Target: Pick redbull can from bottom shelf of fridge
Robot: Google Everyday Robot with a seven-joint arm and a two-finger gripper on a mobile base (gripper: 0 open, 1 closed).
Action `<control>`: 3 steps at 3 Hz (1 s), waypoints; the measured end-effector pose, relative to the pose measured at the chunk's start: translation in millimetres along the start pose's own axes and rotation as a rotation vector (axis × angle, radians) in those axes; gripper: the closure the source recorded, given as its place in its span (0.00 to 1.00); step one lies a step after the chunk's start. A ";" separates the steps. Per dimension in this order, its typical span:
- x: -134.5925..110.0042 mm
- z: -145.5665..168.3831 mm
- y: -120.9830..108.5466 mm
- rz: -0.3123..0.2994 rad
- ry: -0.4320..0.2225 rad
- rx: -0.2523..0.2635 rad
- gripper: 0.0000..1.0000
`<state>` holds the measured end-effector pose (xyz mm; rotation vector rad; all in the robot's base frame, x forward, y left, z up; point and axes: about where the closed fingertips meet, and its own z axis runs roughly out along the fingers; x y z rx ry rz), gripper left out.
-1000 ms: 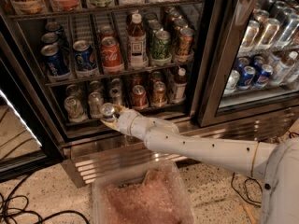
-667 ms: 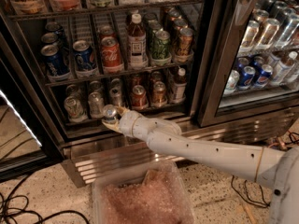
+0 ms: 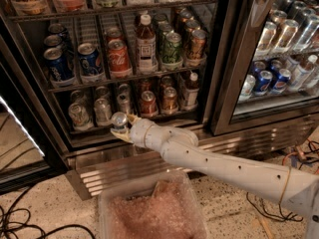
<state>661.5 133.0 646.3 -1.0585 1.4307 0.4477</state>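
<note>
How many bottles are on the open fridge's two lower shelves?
2: tall bottle on the middle shelf, small bottle far right on the bottom shelf. Others may be hidden. The gripper is at its front.

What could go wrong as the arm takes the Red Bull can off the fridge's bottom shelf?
1. The tool holds the redbull can in front of the bottom shelf, with silver cans close beside it; a sideways pull might topple them.
2. Only the can's top shows above the tool, so the hold may be shallow; a slip could drop it onto the ribbed base or into the bin below.
</note>
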 end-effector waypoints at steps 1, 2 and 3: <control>-2.1 -7.1 3.1 0.007 -0.004 -0.005 1.00; -2.8 -12.6 2.8 0.012 -0.007 -0.008 1.00; -3.7 -15.2 1.0 0.015 -0.010 -0.012 1.00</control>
